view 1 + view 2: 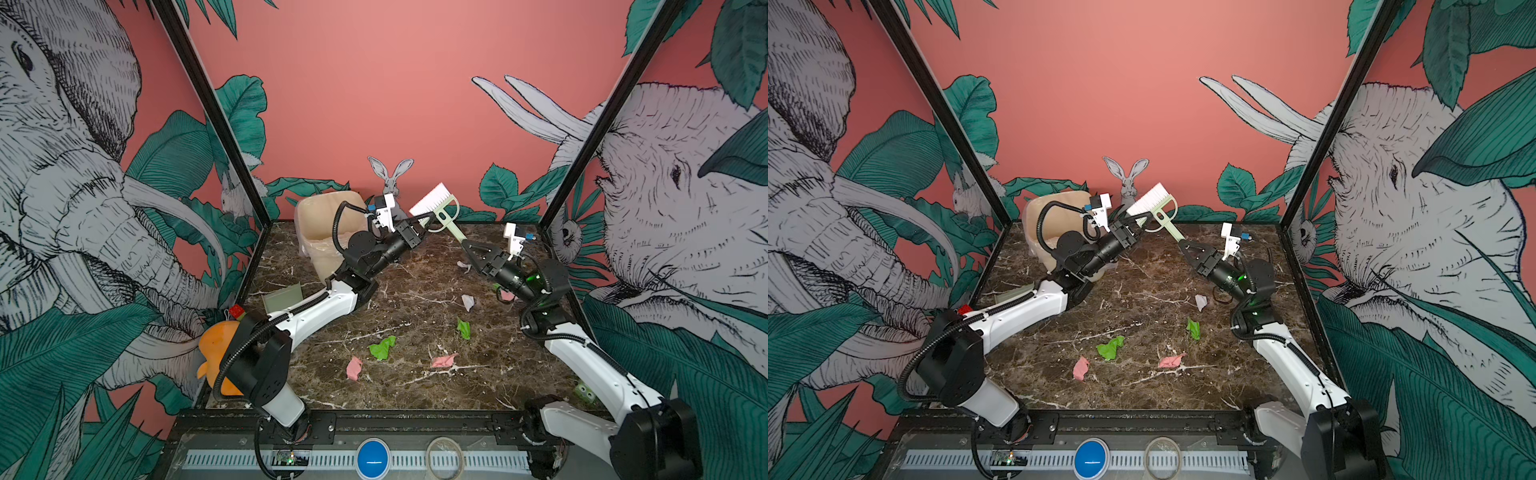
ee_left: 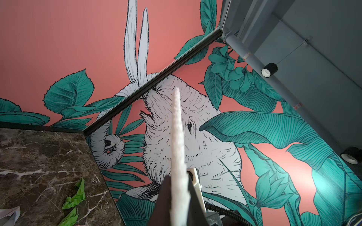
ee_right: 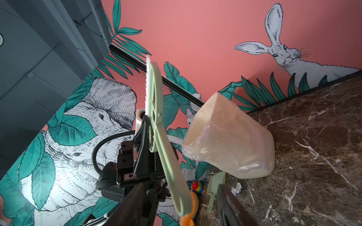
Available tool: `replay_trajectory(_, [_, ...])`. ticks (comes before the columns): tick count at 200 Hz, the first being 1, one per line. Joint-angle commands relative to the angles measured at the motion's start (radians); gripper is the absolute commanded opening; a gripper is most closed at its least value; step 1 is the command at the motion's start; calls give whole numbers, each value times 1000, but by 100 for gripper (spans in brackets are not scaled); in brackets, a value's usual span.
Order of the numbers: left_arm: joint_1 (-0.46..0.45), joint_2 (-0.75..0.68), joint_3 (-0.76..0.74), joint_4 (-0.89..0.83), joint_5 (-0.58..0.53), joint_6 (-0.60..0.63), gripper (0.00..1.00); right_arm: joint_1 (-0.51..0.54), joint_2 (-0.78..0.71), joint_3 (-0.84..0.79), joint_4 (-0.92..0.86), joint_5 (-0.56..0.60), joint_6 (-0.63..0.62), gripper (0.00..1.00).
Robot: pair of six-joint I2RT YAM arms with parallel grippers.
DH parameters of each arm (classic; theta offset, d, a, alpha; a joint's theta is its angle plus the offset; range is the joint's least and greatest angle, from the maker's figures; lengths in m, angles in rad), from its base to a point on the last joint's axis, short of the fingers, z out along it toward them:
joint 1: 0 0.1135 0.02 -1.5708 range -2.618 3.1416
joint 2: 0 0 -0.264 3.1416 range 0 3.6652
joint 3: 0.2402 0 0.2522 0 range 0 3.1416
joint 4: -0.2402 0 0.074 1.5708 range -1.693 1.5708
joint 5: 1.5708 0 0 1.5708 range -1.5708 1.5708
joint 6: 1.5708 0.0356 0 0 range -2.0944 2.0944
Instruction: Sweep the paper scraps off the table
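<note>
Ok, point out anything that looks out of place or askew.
The brush hangs in mid-air, bristles tilted upward: left gripper shut on its head, right gripper open around its handle. The paper scraps lie strewn across the table.

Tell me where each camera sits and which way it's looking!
Top views: from high over the front edge, looking down and back across the table; left arm and right arm both show.
Left wrist: on the left arm, looking upward along the left tool, shut on the brush bristles, toward the right-hand wall.
Right wrist: on the right arm, looking past the open right tool and brush handle toward the bin and rabbit wall.
Shared: every view shows the brush.
</note>
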Motion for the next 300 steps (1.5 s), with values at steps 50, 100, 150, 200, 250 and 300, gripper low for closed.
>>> replay_trajectory(50, [-3, 5, 10, 96, -24, -60, 0, -5, 4, -11, 217, 3, 114, 49])
replay_trajectory(100, [-3, 4, 4, 86, -20, -68, 0, -5, 40, 0, 277, 2, 120, 43])
replay_trajectory(150, [-5, -3, 4, 65, -11, -58, 0, -5, 55, 14, 279, -1, 120, 37])
replay_trajectory(200, [-6, -7, -4, 57, -2, -55, 0, -5, 64, 19, 286, 2, 120, 34])
replay_trajectory(250, [-8, -13, -16, 57, 0, -51, 0, -5, 62, 25, 288, 3, 143, 31])
replay_trajectory(300, [-11, -17, -22, 51, 2, -48, 0, -5, 71, 30, 301, 3, 152, 27])
